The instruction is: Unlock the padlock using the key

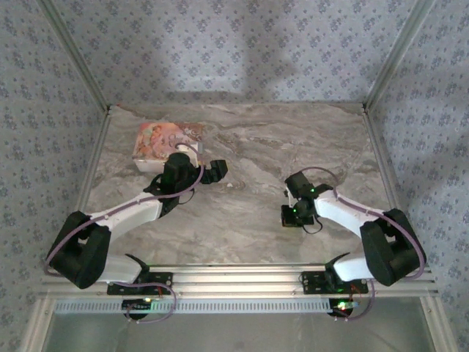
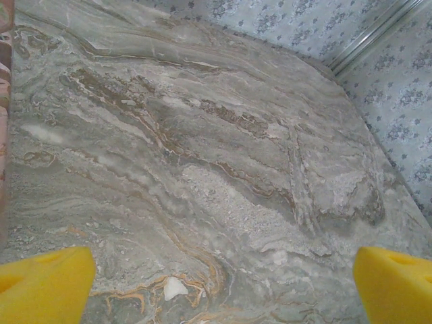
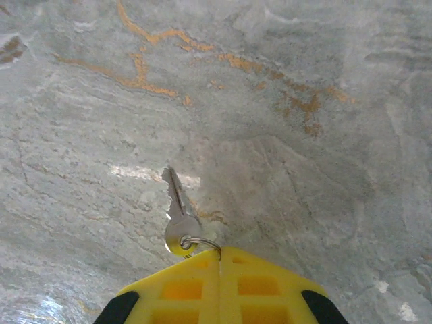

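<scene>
Yellow fingers (image 3: 182, 287) of the right gripper (image 3: 219, 255) are pressed flat together with no gap between them. The ring of the key (image 3: 177, 212) is nipped in the seam at their tips. The key's round head sits just past the fingertips and its silver blade points straight away from them, close over the table (image 1: 256, 242). I cannot tell whether the blade touches the stone or hangs just above it.

From above, that arm is folded in over the right half of the table. The left gripper (image 1: 216, 170) is well apart from it, over the left half and gaping as wide as it goes. Its two yellow pads (image 2: 44, 287) have nothing between them but bare stone. Just behind it, near the far left corner, lies a pink box (image 1: 165, 139).

The table is grey marble veined with brown and orange. Wallpaper (image 1: 234, 44) with a small blue flower print closes it in on three sides, with metal posts (image 1: 392, 51) at the corners.
</scene>
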Controlling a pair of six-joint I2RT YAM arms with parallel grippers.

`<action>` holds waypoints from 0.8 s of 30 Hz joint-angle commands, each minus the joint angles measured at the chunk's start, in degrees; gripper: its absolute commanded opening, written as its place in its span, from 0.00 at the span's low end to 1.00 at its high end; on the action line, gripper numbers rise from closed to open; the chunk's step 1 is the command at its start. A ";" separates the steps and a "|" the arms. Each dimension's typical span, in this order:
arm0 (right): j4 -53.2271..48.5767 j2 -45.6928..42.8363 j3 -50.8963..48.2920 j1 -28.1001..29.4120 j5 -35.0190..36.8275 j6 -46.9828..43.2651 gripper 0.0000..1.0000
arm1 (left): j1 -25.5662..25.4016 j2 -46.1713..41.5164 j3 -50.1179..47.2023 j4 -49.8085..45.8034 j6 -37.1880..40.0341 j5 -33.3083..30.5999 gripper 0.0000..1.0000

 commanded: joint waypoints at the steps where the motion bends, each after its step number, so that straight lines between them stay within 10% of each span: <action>1: -0.95 -2.67 1.60 0.48 -0.48 -0.02 0.00 | -0.48 -0.62 2.08 -0.29 -0.65 -0.78 0.98; 12: -1.15 -4.87 2.02 1.40 1.54 -0.58 0.00 | -0.41 1.53 3.22 -1.10 -9.59 1.81 0.98; 24: -1.15 -7.90 7.30 3.67 6.64 -2.52 0.00 | -0.74 12.66 8.03 4.05 -38.41 17.81 0.93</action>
